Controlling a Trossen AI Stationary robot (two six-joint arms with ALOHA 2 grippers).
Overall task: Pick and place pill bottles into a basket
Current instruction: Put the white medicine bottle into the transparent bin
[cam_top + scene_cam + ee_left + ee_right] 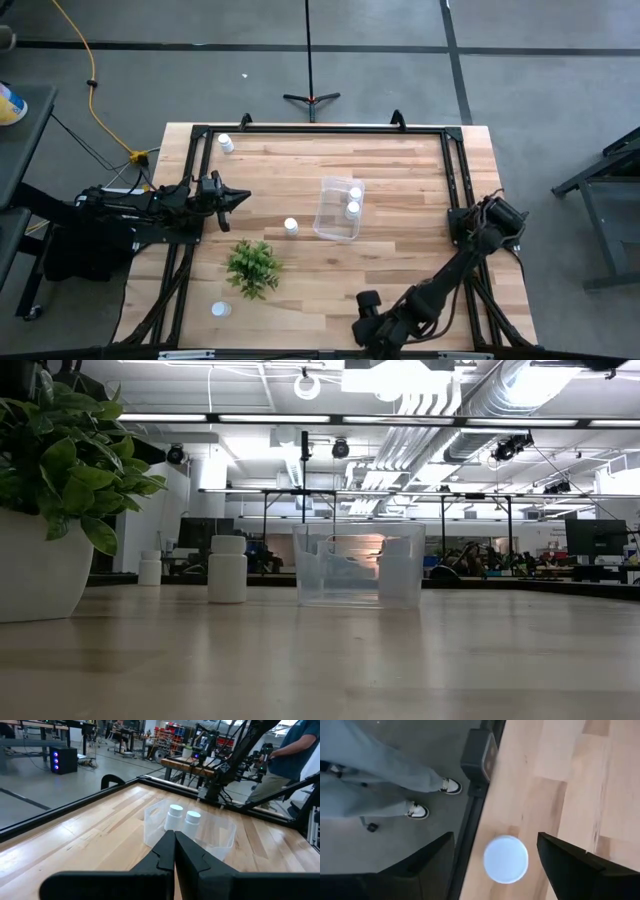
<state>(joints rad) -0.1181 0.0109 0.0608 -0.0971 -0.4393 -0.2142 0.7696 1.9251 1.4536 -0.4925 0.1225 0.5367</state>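
My right jaws stand wide apart, slanting down over a white pill bottle that sits between them near the table's front edge, its round cap facing up and neither finger touching it. Past that edge, on the floor, I see a person's legs and shoes. My left jaws are pressed together with nothing in them, hovering at the left side of the table and pointing toward the basket. The basket sits near the middle of the table, clear-walled, with two pill bottles standing upright side by side inside it. Another bottle stands on the wood between the basket and my left jaws, just beyond the small green plant. One more stands at the far left corner of the table, and one stands near the front left, on the near side of the plant.
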